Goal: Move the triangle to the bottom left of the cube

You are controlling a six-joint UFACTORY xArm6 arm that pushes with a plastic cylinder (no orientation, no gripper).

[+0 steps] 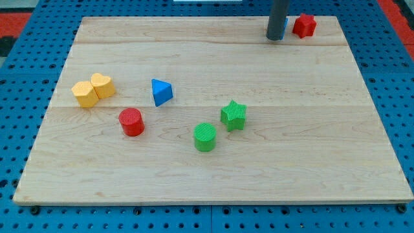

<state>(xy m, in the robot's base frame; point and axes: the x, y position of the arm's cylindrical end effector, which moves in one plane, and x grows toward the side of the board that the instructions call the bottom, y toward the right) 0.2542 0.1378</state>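
A blue triangle [161,92] lies left of the board's middle. My tip [275,39] rests near the view's top right, far from the triangle. A blue block [285,24], probably the cube, is mostly hidden behind the rod; only a sliver shows on the rod's right side. The tip looks to be touching it or right beside it; I cannot tell which. A red star [304,24] sits just to the right of that blue block.
Two yellow blocks [85,94] [102,85] touch each other at the left. A red cylinder [131,121] lies below and left of the triangle. A green cylinder [205,136] and a green star [233,115] sit near the middle. The wooden board [323,162] lies on a blue pegboard.
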